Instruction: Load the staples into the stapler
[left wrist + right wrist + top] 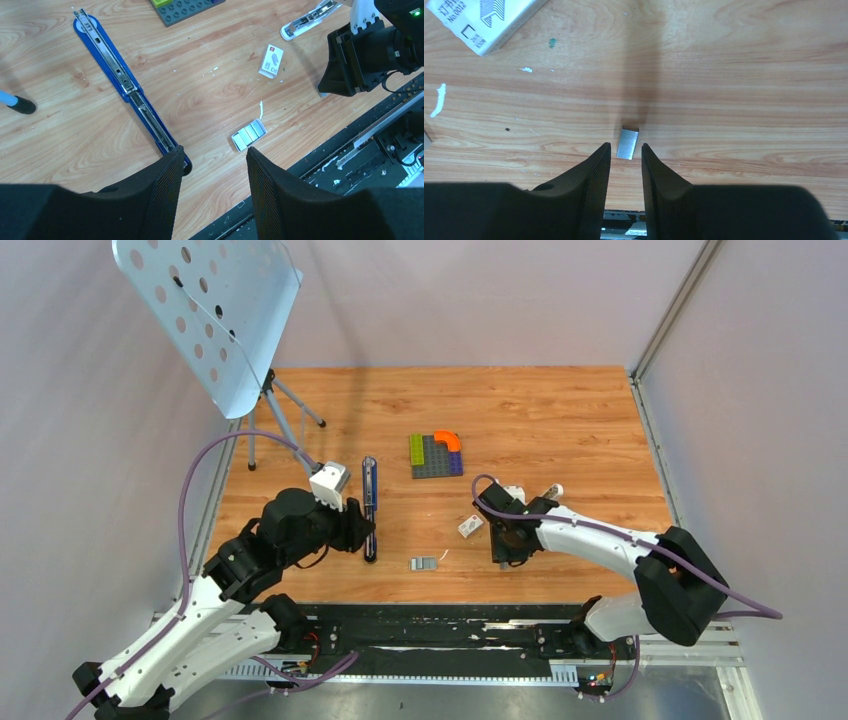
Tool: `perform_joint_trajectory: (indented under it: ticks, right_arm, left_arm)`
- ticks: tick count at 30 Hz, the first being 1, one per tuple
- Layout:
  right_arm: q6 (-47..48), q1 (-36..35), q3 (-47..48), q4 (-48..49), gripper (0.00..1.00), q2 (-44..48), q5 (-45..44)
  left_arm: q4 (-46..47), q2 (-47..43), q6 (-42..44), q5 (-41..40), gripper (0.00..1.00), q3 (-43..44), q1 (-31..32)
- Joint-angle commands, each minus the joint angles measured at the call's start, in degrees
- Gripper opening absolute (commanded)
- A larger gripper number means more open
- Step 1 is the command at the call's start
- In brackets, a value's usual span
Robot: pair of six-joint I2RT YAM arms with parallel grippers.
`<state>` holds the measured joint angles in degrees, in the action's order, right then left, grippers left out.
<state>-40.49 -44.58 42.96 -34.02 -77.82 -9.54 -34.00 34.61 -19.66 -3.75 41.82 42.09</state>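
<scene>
The blue stapler [370, 508] lies opened out flat, its silver channel up; it also shows in the left wrist view [125, 85]. My left gripper [362, 532] is open and empty at its near end [212, 152]. A small tray of grey staples [424, 563] [248, 135] lies right of it. The white staple box [469, 527] [271, 61] [484, 20] lies nearby. A single grey staple strip [628, 143] lies on the wood just ahead of my right gripper [625, 146] [510, 550], whose jaws stand a narrow gap apart and hold nothing.
A multicoloured block plate [436, 455] sits at the table's middle back. A white stapler lies beyond the right gripper. A perforated blue stand on a tripod [210, 310] is at the back left. The black base rail [450, 635] runs along the near edge.
</scene>
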Motion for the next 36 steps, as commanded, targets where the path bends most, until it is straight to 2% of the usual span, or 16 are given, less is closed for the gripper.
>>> perform_joint_trajectory:
  ticks: [1,15,25,34,36]
  right_arm:
    - [-0.42,0.85,-1.42,-0.47,0.32,-1.02,-0.9]
    - [1.13,0.94,-1.88,1.78,0.25,-3.47,0.22]
    - [8.99,2.18,1.28,1.2,0.21,-3.49,0.23]
    - [3.3,4.73,3.5,0.8,0.2,-1.74,-0.35]
    - [4.97,5.23,5.64,1.16,0.2,-0.65,-0.8]
  left_arm:
    - [-0.72,-0.42,1.03,-0.64,0.53,0.72,-0.33]
    - [-0.74,-0.42,1.04,-1.39,0.53,0.55,-0.34]
    - [-0.83,-0.59,1.12,-1.47,0.52,0.6,-0.34]
    - [-0.83,-0.98,0.96,-1.73,0.53,0.45,-0.29]
    - [-0.96,-1.05,0.98,-1.75,0.53,0.45,-0.34]
